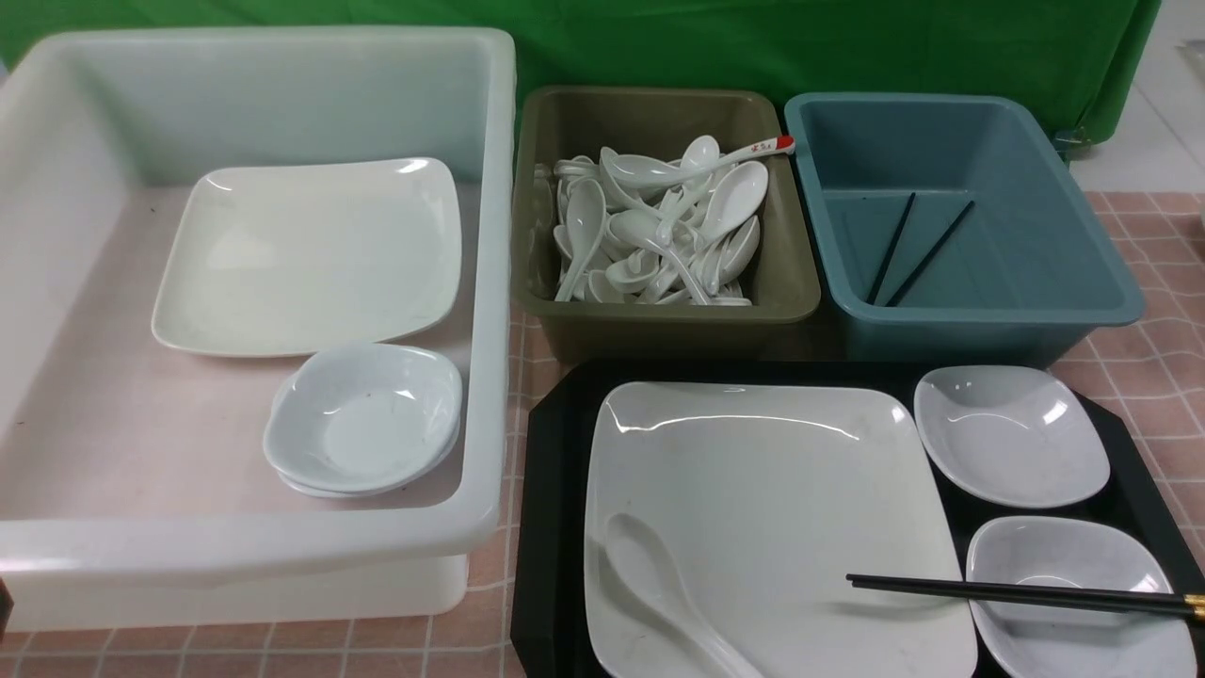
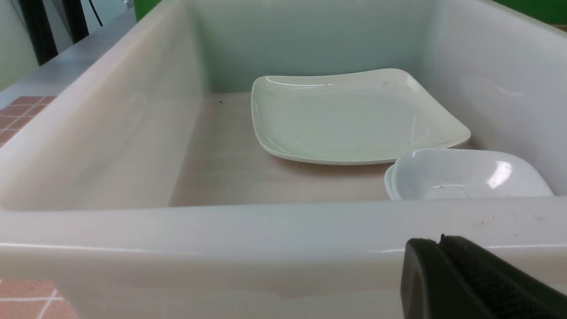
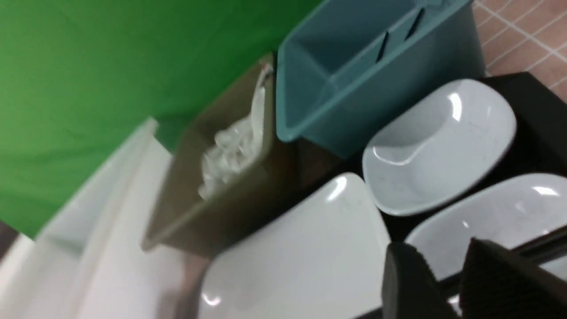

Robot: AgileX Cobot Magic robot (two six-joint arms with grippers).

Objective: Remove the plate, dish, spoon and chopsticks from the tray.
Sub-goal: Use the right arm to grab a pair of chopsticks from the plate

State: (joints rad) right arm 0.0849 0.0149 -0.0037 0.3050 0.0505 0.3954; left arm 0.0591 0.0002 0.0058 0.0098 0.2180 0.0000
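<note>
Backdrop: green cloth [image 1: 753, 47] hangs behind a worktop [image 1: 1148, 358] covered in pink checked fabric.
Tray: the black tray [image 1: 555, 490] sits at the worktop's near edge, right of centre.
Plate: the plate [image 1: 753, 490] lies flat over the tray's left and middle.
Spoon: the spoon [image 1: 650, 584] rests on the plate by its near left corner.
Chopsticks: the chopsticks [image 1: 1017, 593] lie across the near dish [image 1: 1054, 556], tips on the plate, gold caps at the tray's right edge.
Dishes: the far dish [image 1: 1012, 438] is in the tray's far right corner, the near dish just before it.
Tubs: a white tub [image 1: 490, 282] at the left edge holds a second plate [image 1: 311, 259] and stacked dishes [image 1: 362, 419]. An olive tub [image 1: 659, 320] holds heaped spoons [image 1: 659, 235]. A blue tub [image 1: 988, 311] holds two black sticks [image 1: 918, 250].
Left gripper: the left gripper [image 2: 438, 241] is closed and empty, outside the white tub's near wall.
Right gripper: the right gripper [image 3: 438, 248] is over the tray, its jaws apart. The chopsticks show past the gap, ungripped.
</note>
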